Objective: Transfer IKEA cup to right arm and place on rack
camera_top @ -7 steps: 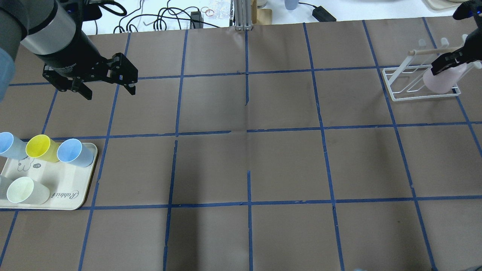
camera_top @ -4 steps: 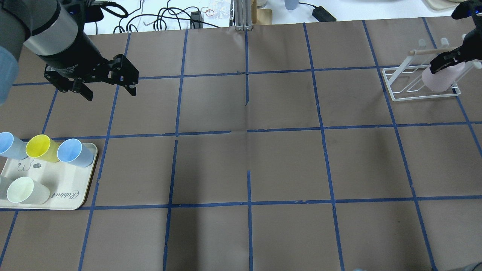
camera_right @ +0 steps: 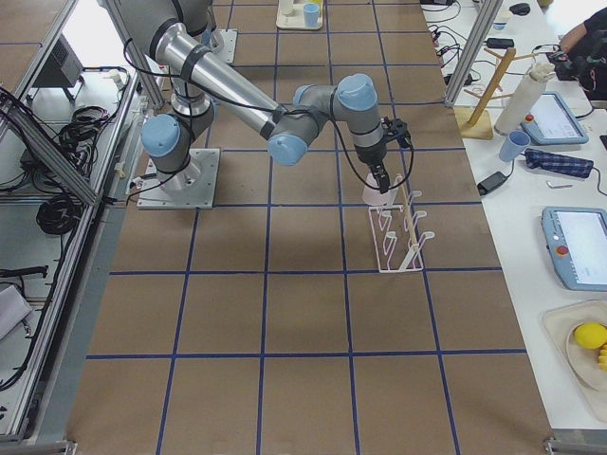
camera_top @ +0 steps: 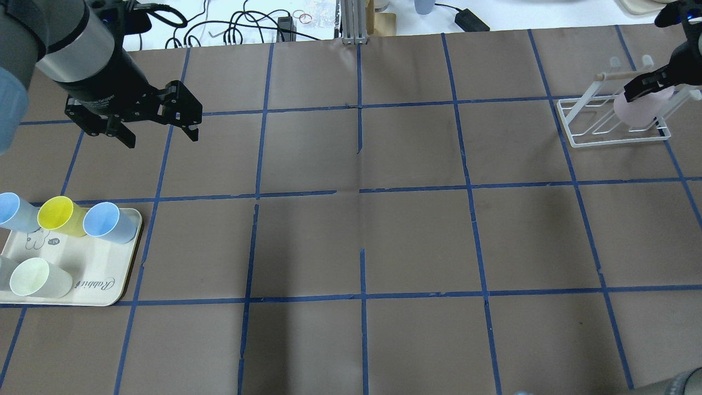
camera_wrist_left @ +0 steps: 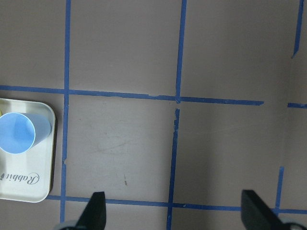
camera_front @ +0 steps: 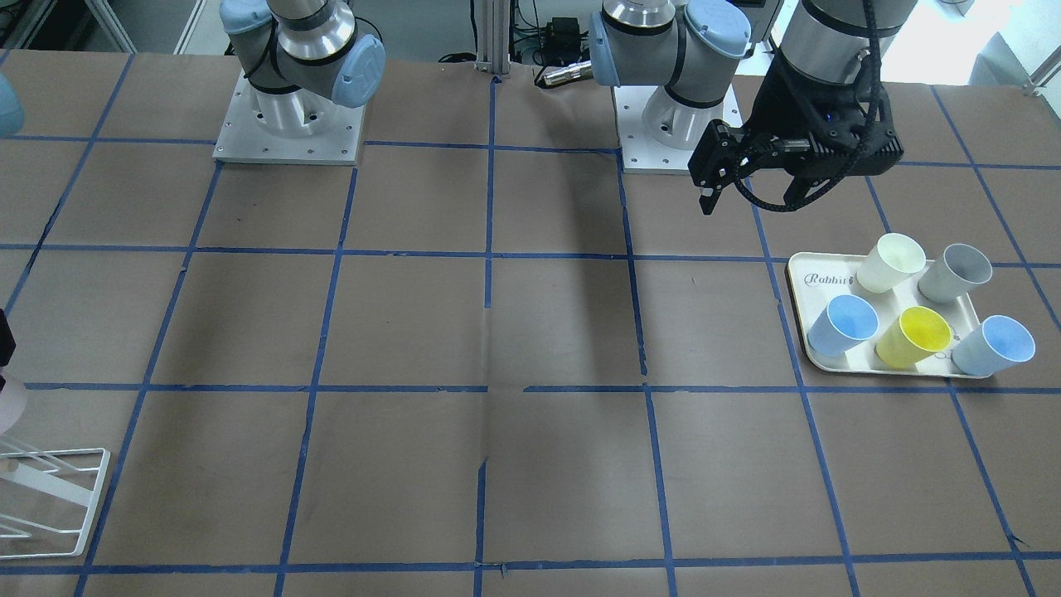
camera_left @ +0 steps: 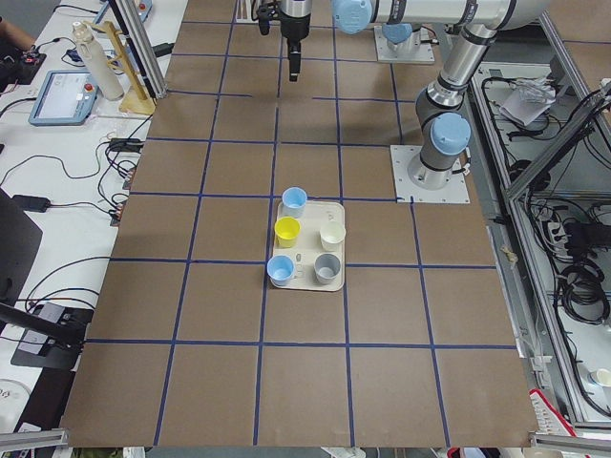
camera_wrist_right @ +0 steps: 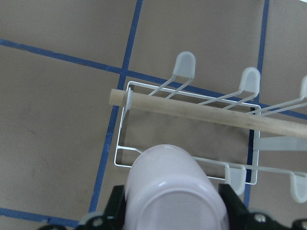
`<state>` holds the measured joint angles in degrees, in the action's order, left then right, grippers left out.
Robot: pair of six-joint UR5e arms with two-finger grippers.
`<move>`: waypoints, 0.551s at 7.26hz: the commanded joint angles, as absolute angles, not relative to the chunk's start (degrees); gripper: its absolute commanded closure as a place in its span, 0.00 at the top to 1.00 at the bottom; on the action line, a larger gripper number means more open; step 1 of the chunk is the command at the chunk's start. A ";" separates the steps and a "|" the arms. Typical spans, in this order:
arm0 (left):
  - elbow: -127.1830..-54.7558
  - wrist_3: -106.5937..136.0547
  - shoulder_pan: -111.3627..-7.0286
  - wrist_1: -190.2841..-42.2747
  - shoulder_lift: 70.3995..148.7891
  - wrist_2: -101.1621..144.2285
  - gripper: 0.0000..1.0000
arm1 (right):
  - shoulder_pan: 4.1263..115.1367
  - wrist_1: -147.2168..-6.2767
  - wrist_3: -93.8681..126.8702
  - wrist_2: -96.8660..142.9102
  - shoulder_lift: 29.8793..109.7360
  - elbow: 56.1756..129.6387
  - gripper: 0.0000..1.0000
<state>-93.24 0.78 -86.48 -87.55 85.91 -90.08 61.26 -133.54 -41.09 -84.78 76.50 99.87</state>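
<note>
right fingers [camera_wrist_right: 116, 208] clamped on IKEA cup [camera_wrist_right: 172, 191], mouth-down, just above rack [camera_wrist_right: 182, 106], not seated. Should centre mouth over one peg, lower straight, release once it hangs. left fingers [camera_wrist_left: 97, 211] wide open, empty, well apart from rack.

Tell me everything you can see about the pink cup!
The pink cup is small, plain and pale pink. It looks like smooth plastic and has no handle. It tapers, and the end facing the wrist camera looks closed. The right gripper pinches it, with a black finger on each side. It hangs over one end of the white wire rack, near the wooden bar. I can't tell if it touches a rod.
</note>
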 commanded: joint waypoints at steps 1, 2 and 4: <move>-93.34 0.79 -86.48 -87.54 85.87 -90.09 1.00 | 61.26 -133.77 -41.13 -84.64 75.07 99.76 0.19; -93.43 0.79 -86.48 -87.54 85.87 -90.09 1.00 | 61.26 -133.77 -41.13 -84.55 73.84 99.76 0.19; -93.08 0.79 -86.48 -87.54 85.96 -90.09 1.00 | 61.26 -133.94 -41.22 -84.55 73.57 99.76 0.19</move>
<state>-93.33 0.79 -86.48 -87.54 85.89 -90.09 61.26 -133.84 -41.11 -84.57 73.93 99.76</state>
